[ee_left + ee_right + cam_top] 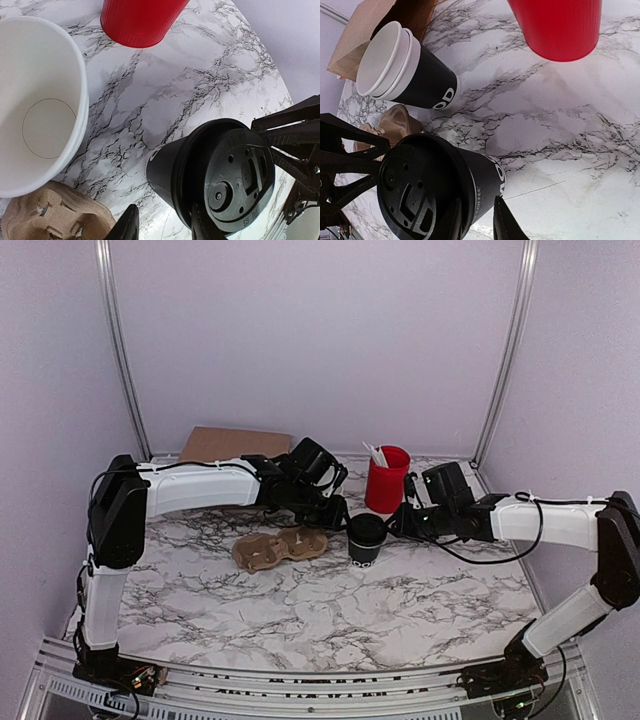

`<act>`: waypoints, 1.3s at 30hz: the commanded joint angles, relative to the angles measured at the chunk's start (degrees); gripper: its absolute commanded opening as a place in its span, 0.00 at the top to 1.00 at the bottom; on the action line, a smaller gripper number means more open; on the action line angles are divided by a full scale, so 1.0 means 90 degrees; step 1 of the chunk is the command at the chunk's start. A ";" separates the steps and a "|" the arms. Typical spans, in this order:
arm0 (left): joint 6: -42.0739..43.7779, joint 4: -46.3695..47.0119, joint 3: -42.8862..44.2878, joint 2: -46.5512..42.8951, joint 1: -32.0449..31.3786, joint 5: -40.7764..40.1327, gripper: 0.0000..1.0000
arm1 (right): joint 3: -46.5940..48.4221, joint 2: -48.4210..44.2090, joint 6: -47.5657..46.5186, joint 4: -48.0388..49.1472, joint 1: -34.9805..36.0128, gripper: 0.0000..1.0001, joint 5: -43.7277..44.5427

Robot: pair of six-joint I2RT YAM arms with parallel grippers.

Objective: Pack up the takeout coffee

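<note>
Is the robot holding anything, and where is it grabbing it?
Cannot be told for sure. The right gripper and left gripper each straddle the side wall of the takeout coffee, but no firm grip shows.

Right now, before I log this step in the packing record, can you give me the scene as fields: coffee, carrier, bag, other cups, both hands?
coffee: takeout coffee, lid on, upright on the table
carrier: cardboard cup carrier beside the coffee, nothing in it
bag: brown paper bag at the back
other cups: red cup with utensils behind the coffee; stack of lidless cups near the bag
left hand: fingers apart, close to the coffee
right hand: close to the coffee; open or shut unclear
packed: not yet
</note>
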 commanded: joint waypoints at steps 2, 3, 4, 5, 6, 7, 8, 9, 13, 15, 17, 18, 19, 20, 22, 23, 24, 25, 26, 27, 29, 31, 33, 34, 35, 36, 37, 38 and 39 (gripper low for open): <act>0.0224 -0.0867 -0.0462 0.0625 -0.0114 -0.0043 0.64 | -0.0691 0.0613 0.0146 -0.0681 0.0349 0.78 -0.0365; 0.0226 -0.0862 -0.0448 0.0625 -0.0119 -0.0049 0.64 | -0.0697 0.0610 0.0155 -0.0691 0.0358 0.78 -0.0356; 0.0225 -0.0859 -0.0438 0.0622 -0.0115 -0.0046 0.64 | -0.0672 0.0594 0.0166 -0.0725 0.0360 0.79 -0.0353; 0.0226 -0.0859 -0.0421 0.0616 -0.0116 -0.0052 0.64 | -0.0621 0.0541 0.0167 -0.0768 0.0360 0.79 -0.0323; 0.0221 -0.0867 -0.0393 0.0607 -0.0115 -0.0056 0.64 | -0.0538 0.0476 0.0163 -0.0825 0.0360 0.79 -0.0294; 0.0227 -0.0876 -0.0364 0.0575 -0.0114 -0.0070 0.64 | -0.0435 0.0399 0.0152 -0.0897 0.0360 0.79 -0.0250; 0.0226 -0.0875 -0.0330 0.0560 -0.0114 -0.0081 0.64 | -0.0297 0.0341 0.0133 -0.0990 0.0362 0.79 -0.0208; 0.0230 -0.0878 -0.0290 0.0537 -0.0114 -0.0082 0.64 | -0.0152 0.0283 0.0116 -0.1091 0.0360 0.79 -0.0167; 0.0228 -0.0912 -0.0028 0.0453 -0.0114 -0.0098 0.64 | 0.0416 0.0122 0.0083 -0.1360 0.0360 0.78 -0.0075; 0.0226 -0.0927 0.0138 0.0435 -0.0114 -0.0108 0.63 | 0.0601 0.0091 0.0079 -0.1420 0.0360 0.78 -0.0069; 0.0232 -0.0966 0.0324 0.0444 -0.0114 -0.0112 0.63 | 0.0731 0.0097 0.0093 -0.1483 0.0360 0.78 -0.0067; 0.0227 -0.0981 0.0408 0.0458 -0.0114 -0.0103 0.63 | 0.0759 0.0084 0.0104 -0.1501 0.0360 0.78 -0.0069; 0.0230 -0.0983 0.0480 0.0468 -0.0114 -0.0086 0.63 | 0.0765 0.0065 0.0117 -0.1507 0.0360 0.78 -0.0069; 0.0233 -0.0989 0.0552 0.0486 -0.0114 -0.0077 0.63 | 0.0765 0.0045 0.0134 -0.1508 0.0360 0.77 -0.0064; 0.0226 -0.1018 0.0698 0.0544 -0.0114 -0.0033 0.63 | 0.0757 -0.0001 0.0166 -0.1543 0.0359 0.77 -0.0070; 0.0227 -0.1030 0.0766 0.0572 -0.0114 -0.0004 0.63 | 0.0734 -0.0022 0.0180 -0.1555 0.0360 0.77 -0.0074; 0.0228 -0.1029 0.0820 0.0589 -0.0114 0.0007 0.63 | 0.0702 -0.0064 0.0194 -0.1557 0.0360 0.77 -0.0074; 0.0233 -0.1033 0.0869 0.0607 -0.0114 0.0022 0.63 | 0.0680 -0.0110 0.0217 -0.1557 0.0360 0.77 -0.0087; 0.0236 -0.1034 0.0917 0.0618 -0.0114 0.0030 0.62 | 0.0648 -0.0153 0.0232 -0.1552 0.0360 0.77 -0.0078; 0.0231 -0.1037 0.0958 0.0620 -0.0114 0.0035 0.62 | 0.0621 -0.0226 0.0249 -0.1556 0.0360 0.77 -0.0072; 0.0230 -0.1054 0.1061 0.0621 -0.0114 0.0024 0.62 | 0.0613 -0.0327 0.0278 -0.1552 0.0360 0.77 -0.0037; 0.0223 -0.1076 0.1163 0.0606 -0.0114 -0.0039 0.61 | 0.0658 -0.0379 0.0298 -0.1569 0.0361 0.76 -0.0016; 0.0207 -0.1084 0.1246 0.0578 -0.0097 -0.0072 0.59 | 0.0717 -0.0422 0.0322 -0.1586 0.0360 0.76 -0.0007; 0.0203 -0.1088 0.1285 0.0559 -0.0088 -0.0091 0.59 | 0.0740 -0.0437 0.0337 -0.1594 0.0360 0.76 0.0011; 0.0205 -0.1101 0.1303 0.0534 -0.0077 -0.0104 0.59 | 0.0759 -0.0453 0.0338 -0.1596 0.0360 0.76 0.0030; 0.0203 -0.1095 0.1319 0.0503 -0.0068 -0.0131 0.59 | 0.0771 -0.0459 0.0334 -0.1601 0.0360 0.76 0.0066; 0.0200 -0.1099 0.1325 0.0474 -0.0061 -0.0148 0.59 | 0.0779 -0.0460 0.0346 -0.1613 0.0357 0.76 0.0094; 0.0205 -0.1102 0.1317 0.0437 -0.0056 -0.0170 0.59 | 0.0792 -0.0467 0.0352 -0.1624 0.0362 0.76 0.0115; 0.0205 -0.1095 0.1309 0.0399 -0.0047 -0.0182 0.59 | 0.0801 -0.0469 0.0353 -0.1634 0.0360 0.76 0.0145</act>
